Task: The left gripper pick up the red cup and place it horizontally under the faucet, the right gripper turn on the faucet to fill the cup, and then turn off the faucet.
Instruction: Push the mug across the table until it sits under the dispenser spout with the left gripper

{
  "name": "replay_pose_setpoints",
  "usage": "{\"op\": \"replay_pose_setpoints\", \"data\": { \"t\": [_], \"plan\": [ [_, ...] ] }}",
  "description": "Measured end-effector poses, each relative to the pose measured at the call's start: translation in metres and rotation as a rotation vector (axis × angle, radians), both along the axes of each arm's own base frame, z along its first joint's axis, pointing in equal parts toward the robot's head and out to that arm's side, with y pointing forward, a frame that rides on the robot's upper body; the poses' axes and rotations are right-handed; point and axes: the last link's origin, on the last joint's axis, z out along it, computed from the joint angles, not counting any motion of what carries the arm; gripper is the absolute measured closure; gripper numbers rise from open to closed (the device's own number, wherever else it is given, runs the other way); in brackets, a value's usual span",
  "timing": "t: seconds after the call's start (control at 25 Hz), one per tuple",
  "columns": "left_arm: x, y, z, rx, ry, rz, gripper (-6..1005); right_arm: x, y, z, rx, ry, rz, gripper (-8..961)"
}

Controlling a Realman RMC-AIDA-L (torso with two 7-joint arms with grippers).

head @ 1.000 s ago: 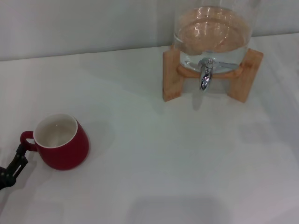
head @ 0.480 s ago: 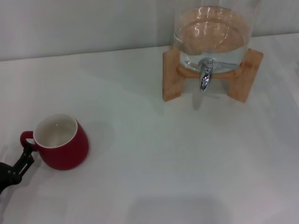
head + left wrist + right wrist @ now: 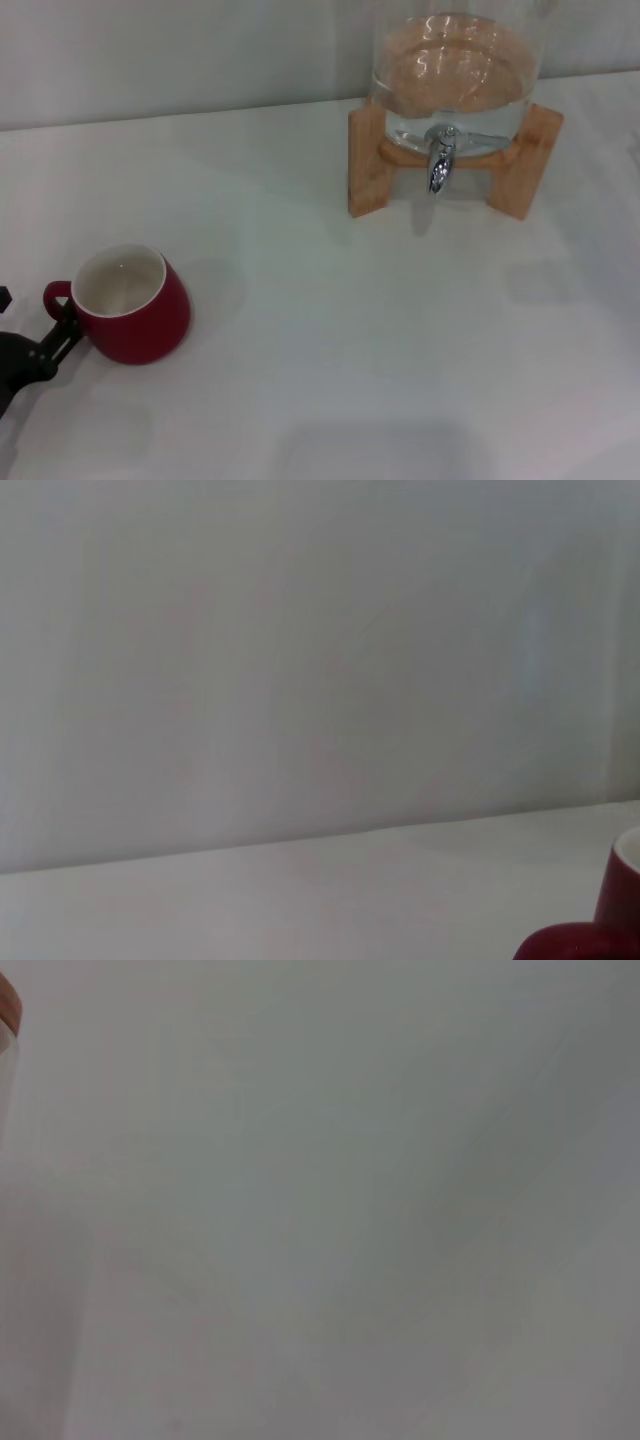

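Low in the left of my head view, my left gripper [image 3: 62,322] comes in from the edge, black and thin, with its tip right by the handle of the cup [image 3: 130,304]. One finger [image 3: 60,340] shows beside the handle, and my fingers are apart, but I cannot tell if they touch the handle. My cup stands upright on the white table [image 3: 330,340], mouth up, and I can see its cream inside. Its handle points to the left edge of the frame. Up in the top right of the frame is the jar [image 3: 455,75], clear glass with water in it, sitting in a wooden stand [image 3: 366,165]. My faucet [image 3: 439,165] sticks out of the front of the jar, shiny, with its spout pointing down. My cup is well apart from the faucet. Behind the table is a plain pale wall. From my left wrist, only a bit of the red cup [image 3: 590,935] shows in the bottom right corner. From my right wrist I see almost only pale grey, with a bit of brown in the top left corner. My right gripper shows in none of my views.
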Motion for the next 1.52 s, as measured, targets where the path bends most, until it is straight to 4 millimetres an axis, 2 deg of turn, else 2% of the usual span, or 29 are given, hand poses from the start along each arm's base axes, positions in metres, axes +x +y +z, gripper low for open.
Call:
{"op": "replay_pose_setpoints", "data": {
  "t": [0.56, 0.8, 1.0, 1.12, 1.32, 1.52],
  "plan": [
    [0.005, 0.008, -0.004, -0.03, 0.021, -0.019, 124, 0.0, 0.0, -0.001, 0.002, 0.004, -0.004, 349],
    [0.007, 0.009, -0.004, -0.027, 0.019, -0.023, 319, 0.001, 0.0, 0.0, 0.003, -0.003, -0.007, 349],
    [0.007, 0.01, -0.004, -0.026, 0.018, -0.024, 562, 0.001, 0.0, 0.0, 0.004, -0.004, -0.008, 349],
    [0.007, 0.011, -0.003, -0.023, 0.018, -0.025, 768, 0.001, 0.0, 0.001, 0.005, -0.005, -0.008, 349],
    [0.009, 0.014, -0.002, -0.014, 0.012, -0.027, 895, 0.002, 0.0, 0.002, 0.007, -0.007, -0.009, 349],
    [0.013, 0.016, -0.002, -0.007, 0.005, -0.041, 895, 0.002, 0.0, 0.003, 0.007, -0.008, -0.01, 349]
  ]
}}
